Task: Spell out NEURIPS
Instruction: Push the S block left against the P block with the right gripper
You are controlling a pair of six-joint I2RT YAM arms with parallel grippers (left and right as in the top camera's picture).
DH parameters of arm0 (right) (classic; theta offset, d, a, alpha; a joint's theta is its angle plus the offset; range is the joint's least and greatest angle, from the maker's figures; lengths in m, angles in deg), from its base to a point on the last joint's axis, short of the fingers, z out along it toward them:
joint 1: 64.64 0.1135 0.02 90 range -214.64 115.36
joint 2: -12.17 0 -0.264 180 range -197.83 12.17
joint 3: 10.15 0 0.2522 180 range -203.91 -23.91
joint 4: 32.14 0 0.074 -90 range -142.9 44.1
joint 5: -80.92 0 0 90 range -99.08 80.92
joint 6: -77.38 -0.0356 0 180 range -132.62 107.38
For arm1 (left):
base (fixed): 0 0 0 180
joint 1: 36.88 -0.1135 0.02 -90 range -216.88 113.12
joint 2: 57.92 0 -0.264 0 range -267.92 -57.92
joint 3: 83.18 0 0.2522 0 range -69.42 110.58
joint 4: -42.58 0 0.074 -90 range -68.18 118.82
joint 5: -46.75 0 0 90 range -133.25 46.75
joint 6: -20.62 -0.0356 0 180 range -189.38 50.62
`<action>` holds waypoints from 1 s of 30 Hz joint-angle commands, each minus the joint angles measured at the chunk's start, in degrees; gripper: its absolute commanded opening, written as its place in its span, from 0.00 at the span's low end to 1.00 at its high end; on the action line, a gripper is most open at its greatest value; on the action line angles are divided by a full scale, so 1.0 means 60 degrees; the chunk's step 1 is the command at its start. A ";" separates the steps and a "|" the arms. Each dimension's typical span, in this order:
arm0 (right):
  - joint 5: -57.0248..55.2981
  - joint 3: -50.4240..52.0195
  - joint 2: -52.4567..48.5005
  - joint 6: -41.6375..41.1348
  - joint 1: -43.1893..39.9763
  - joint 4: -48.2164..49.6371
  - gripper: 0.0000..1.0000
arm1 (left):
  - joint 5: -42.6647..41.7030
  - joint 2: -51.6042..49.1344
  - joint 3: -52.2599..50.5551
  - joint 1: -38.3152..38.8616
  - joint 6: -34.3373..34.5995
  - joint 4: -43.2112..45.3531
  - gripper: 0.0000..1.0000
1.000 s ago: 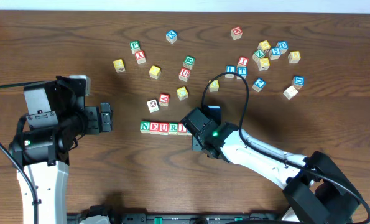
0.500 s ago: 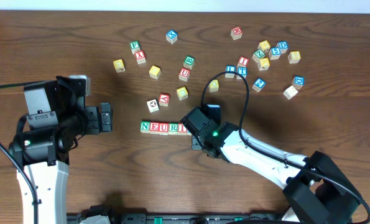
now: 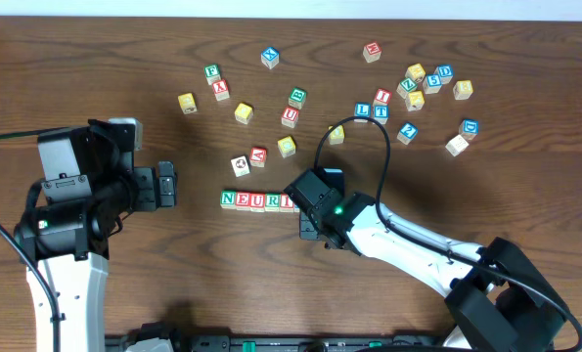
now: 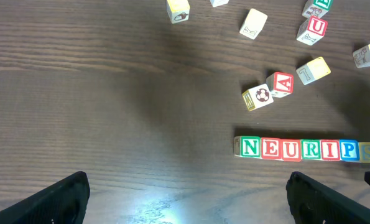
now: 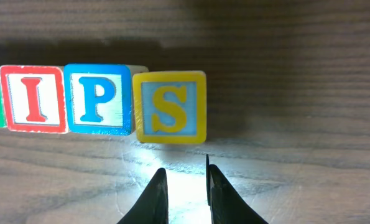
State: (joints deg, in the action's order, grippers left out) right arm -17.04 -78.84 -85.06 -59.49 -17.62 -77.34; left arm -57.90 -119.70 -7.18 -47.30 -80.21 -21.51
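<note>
Looks like the last step. The NEURIPS row (image 4: pixel 306 149) reads complete, cubes edge to edge near the middle of the counter (image 3: pixel 222 284), w/ the yellow-faced S cube (image 5: pixel 170 107) touching the P cube (image 5: pixel 97 99) at its 9 o'clock. Right hand (image 5: pixel 185 177) sits just off S at 6 o'clock, fingers slightly apart, gripping nothing. Left hand (image 3: pixel 165 186) hangs spread wide, empty, well off at the row's 9 o'clock. Next, I'd guess: lift clear w/o nudging S. Cubes are small wood blocks w/ painted letters and square edges. Counter is dark, smooth wood grain. Spare cubes (image 3: pixel 413 83) lie scattered approx 12–2 o'clock.
</note>
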 commanded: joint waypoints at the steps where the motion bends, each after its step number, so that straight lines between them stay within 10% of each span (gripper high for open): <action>1: -0.0652 0.0051 0.0076 0.0160 0.0055 0.0011 0.16 | 0.0033 0.0007 0.0138 -0.0029 -0.0153 -0.0004 0.99; 30: -0.1115 0.0051 0.0076 0.0688 0.0055 0.0390 0.16 | 0.0033 0.0007 0.0138 -0.0029 -0.0153 -0.0004 0.99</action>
State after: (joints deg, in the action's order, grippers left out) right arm -21.98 -78.84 -85.06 -56.41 -17.62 -75.16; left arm -57.90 -119.70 -7.18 -47.30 -80.21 -21.51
